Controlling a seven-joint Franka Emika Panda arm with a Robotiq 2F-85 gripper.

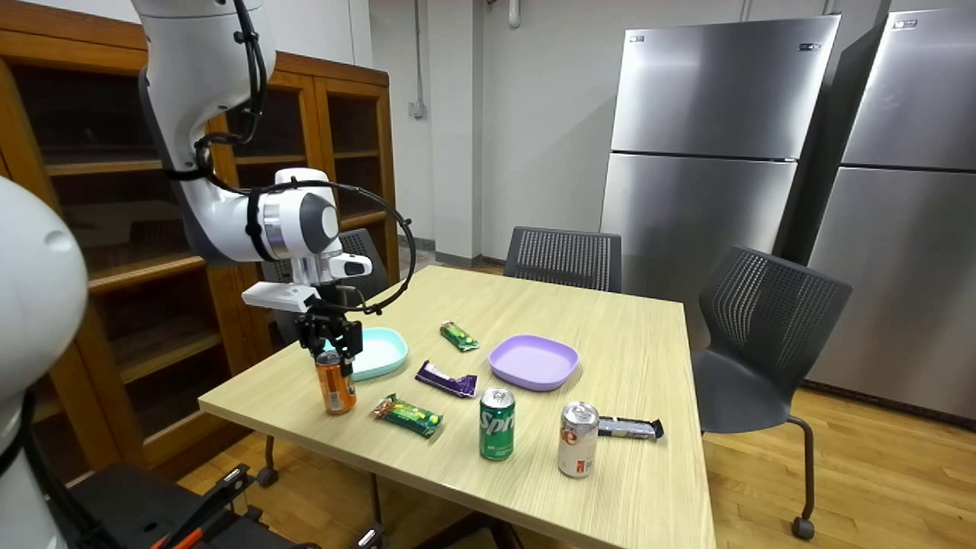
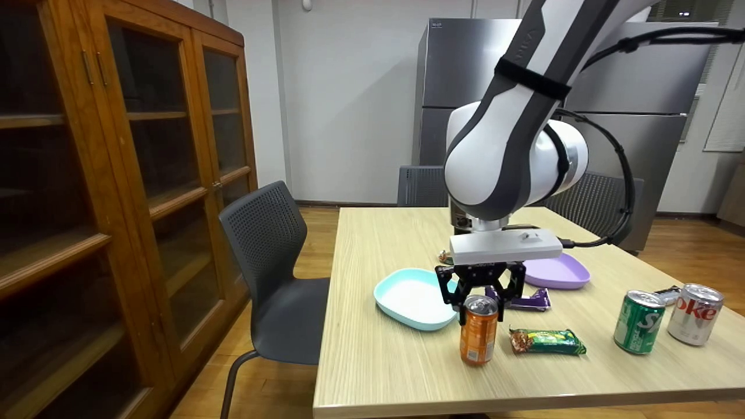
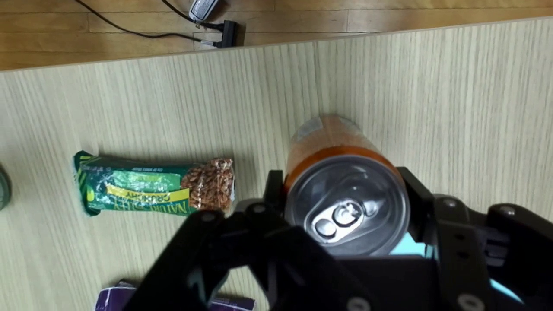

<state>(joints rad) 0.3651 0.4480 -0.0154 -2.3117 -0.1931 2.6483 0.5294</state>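
Snugly, the tool [image 2: 481, 313] pinched the orange can [image 2: 478, 338] between 2 fingers [image 3: 417, 194] near the edge of the tabletop [image 2: 396, 375], beside a green snack bar [image 2: 547, 342] and a turquoise plate [image 2: 414, 299]; farther out stood a green can [image 2: 639, 323] and a silver can [image 2: 695, 317].

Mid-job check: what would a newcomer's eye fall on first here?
The orange can, upright near an edge of the table, clasped near its top by the black gripper. Next, the turquoise plate beside it, with the purple plate farther off. The green Sprite can stands beside a pale can.
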